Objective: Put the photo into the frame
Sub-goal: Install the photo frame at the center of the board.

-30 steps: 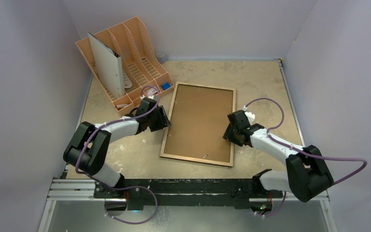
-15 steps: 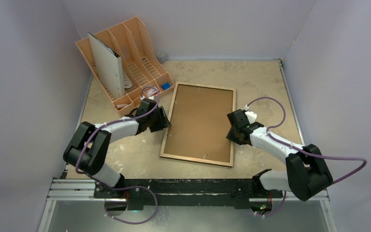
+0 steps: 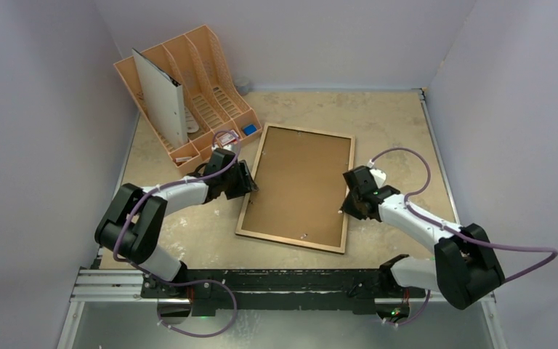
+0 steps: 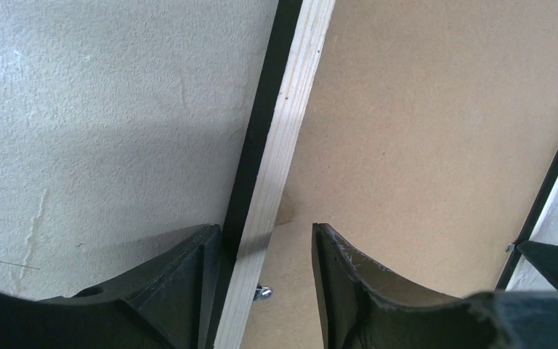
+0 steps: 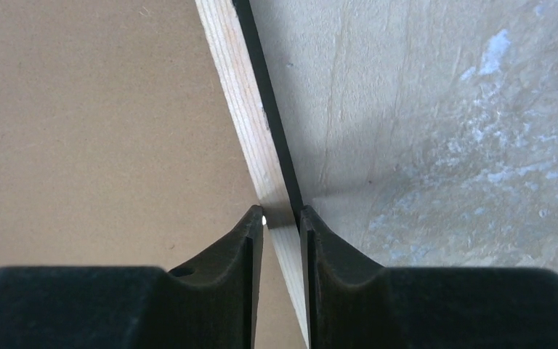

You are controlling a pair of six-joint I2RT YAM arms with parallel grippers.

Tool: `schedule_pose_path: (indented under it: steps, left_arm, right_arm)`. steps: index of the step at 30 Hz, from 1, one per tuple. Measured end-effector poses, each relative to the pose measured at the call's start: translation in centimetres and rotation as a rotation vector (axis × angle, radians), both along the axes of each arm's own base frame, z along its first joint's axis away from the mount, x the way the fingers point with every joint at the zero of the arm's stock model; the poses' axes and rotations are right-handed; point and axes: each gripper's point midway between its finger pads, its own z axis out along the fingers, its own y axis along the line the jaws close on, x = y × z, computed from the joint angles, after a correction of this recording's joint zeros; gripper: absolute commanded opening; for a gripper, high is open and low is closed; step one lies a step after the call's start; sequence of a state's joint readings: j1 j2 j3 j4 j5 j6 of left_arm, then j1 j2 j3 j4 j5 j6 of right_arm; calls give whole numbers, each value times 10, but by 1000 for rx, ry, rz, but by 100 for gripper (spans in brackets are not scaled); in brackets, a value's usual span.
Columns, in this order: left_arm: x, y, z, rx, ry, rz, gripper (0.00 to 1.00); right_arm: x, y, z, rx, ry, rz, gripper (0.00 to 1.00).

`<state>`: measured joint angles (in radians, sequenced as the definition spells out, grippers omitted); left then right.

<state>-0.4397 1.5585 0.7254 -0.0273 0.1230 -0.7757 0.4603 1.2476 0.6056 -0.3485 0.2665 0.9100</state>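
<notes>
Mid-table, your frame (image 3: 309, 131) lies back-up, its brown backing board (image 3: 298, 185) hiding the glass. Your right gripper (image 5: 282, 211) pinches the right rim. Your left gripper (image 4: 265, 227) straddles the left rim, jaws spread. The white sheet (image 3: 158, 94) in the far-left rack (image 3: 189, 54) hides its face.

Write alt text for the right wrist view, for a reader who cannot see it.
The right gripper pinches the frame by its light wood rim between two black fingers. Brown backing board fills the left side; the pale, mottled table lies on the right.
</notes>
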Motion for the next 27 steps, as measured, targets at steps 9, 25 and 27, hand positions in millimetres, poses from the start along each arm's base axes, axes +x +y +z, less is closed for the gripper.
schedule_pose_path:
  steps: [9, 25, 27]
  left_arm:
    - [-2, 3, 6, 6, -10, 6, 56]
    - [-35, 30, 19, 62, -28, 48, 63]
    - [-47, 32, 9, 66, 4, 34, 61]
  right_arm:
    - [10, -7, 34, -17, -79, -29, 53]
    - [-28, 120, 70, 290, -149, 450, 47]
    - [-41, 129, 57, 305, -108, 488, 43]
